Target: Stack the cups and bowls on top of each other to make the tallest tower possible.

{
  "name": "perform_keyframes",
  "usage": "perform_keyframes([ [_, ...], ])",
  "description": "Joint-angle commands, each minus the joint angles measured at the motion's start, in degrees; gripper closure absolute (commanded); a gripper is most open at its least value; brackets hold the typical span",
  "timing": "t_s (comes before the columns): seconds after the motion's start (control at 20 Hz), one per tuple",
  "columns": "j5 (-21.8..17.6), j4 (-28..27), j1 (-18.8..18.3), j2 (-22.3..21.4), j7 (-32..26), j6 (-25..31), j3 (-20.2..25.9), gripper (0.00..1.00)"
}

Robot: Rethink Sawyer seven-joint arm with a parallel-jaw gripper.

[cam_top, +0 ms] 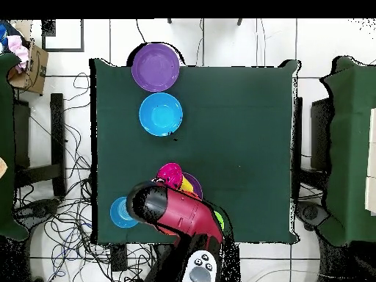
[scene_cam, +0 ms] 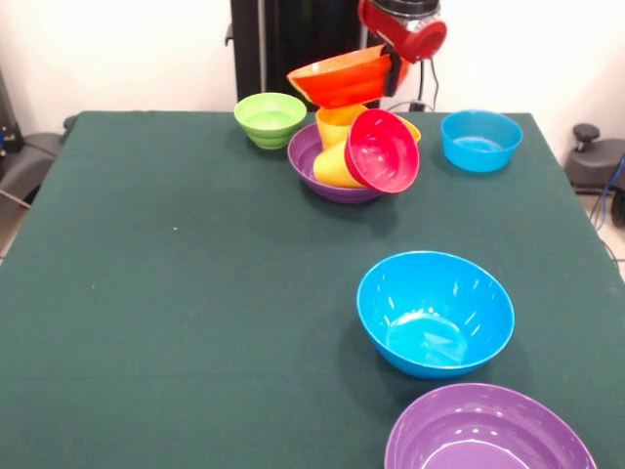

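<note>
My gripper (scene_cam: 395,70) holds a large orange bowl (scene_cam: 342,78) by its rim, tilted in the air above the tower. The tower is a large purple bowl (scene_cam: 327,171) with a yellow cup (scene_cam: 335,166) leaning in it. An orange-yellow cup (scene_cam: 339,120) stands behind that cup, and a small red bowl (scene_cam: 383,149) is tipped on its side against them. In the overhead view my arm (cam_top: 180,213) covers most of the pile. Only the red bowl (cam_top: 170,175), part of a yellow cup and the purple bowl's rim (cam_top: 194,182) show.
A small light green bowl (scene_cam: 270,119) stands left of the pile and a small blue bowl (scene_cam: 480,140) stands right of it. A large blue bowl (scene_cam: 435,313) and a second large purple bowl (scene_cam: 488,435) stand near the front right edge.
</note>
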Motion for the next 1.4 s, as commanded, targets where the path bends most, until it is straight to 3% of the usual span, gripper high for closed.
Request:
perform_keyframes([
  [0.05, 3.92, 2.13, 0.76, 3.41, 12.48, -7.21, 5.04, 1.00],
  [0.3, 4.94, 0.98, 2.09, 4.94, 12.65, -7.96, 4.23, 1.00],
  [1.4, 5.25, -0.86, 1.37, 7.70, 10.36, -10.54, 3.38, 1.00],
])
